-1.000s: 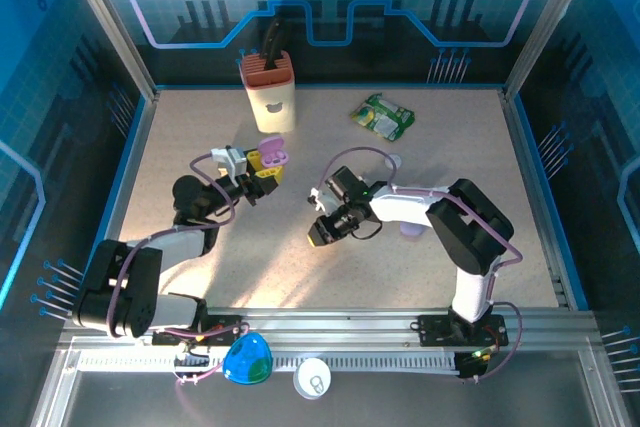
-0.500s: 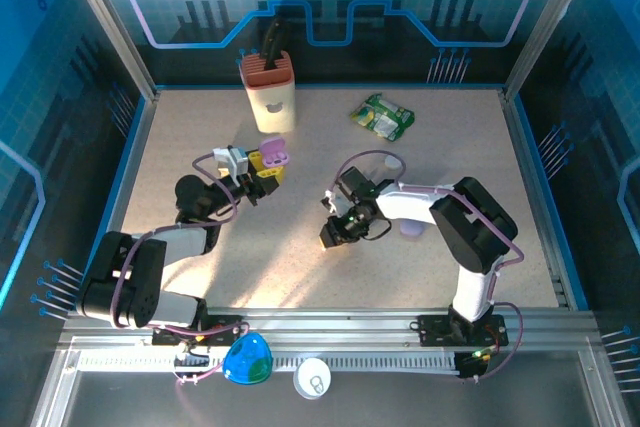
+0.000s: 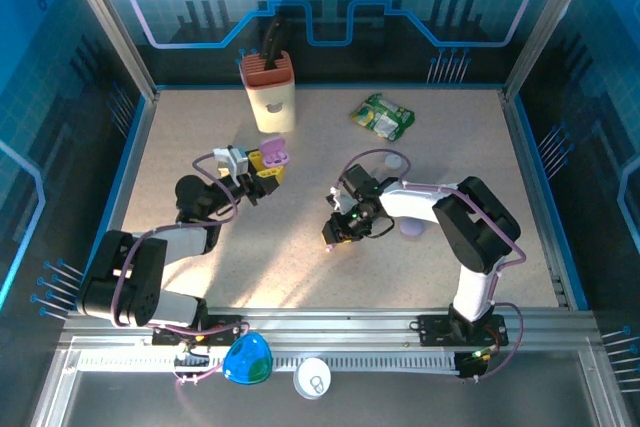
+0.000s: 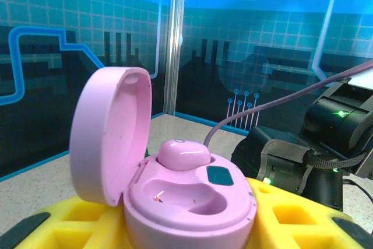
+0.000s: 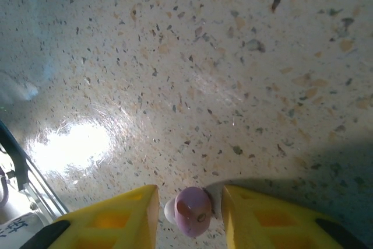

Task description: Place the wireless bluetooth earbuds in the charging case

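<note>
Two arms reaching in from the near edge of the bench [image 3: 180, 147]. Grips the pink charging case [image 4: 192, 196] in the left gripper [image 4: 186, 217], with yellow fingers [image 4: 70, 221] pressed against either side of its base. Holds it over the left half of the bench, about midway between the near and far edges. Keeps it upright, lid swung open and standing to the left in the wrist view. Carries the first earbud [image 4: 183, 154] already seated in the far well; near well unfilled.

Points the right gripper [image 5: 190, 196] down close over the speckled surface near the bench's middle, a little toward the near edge. Brackets the second earbud [image 5: 192, 213] there, pinkish-lilac with a pale tip, between yellow fingertips parted slightly wider than it. A thin gap on each side, so jaws apart and no squeeze visible. Hard to tell whether lying flat on the bench. Well apart from the case, with bare bench between.

Elsewhere:
- A cream holder [image 3: 270, 97] with a dark handle sticking out, by the far edge left of the middle.
- A green packet [image 3: 383, 117] by the far edge right of the middle.
- A small pale round piece [image 3: 397, 161] just beyond the right arm.
- A lilac piece [image 3: 410, 229] just beside that arm's forearm, kind unclear.
</note>
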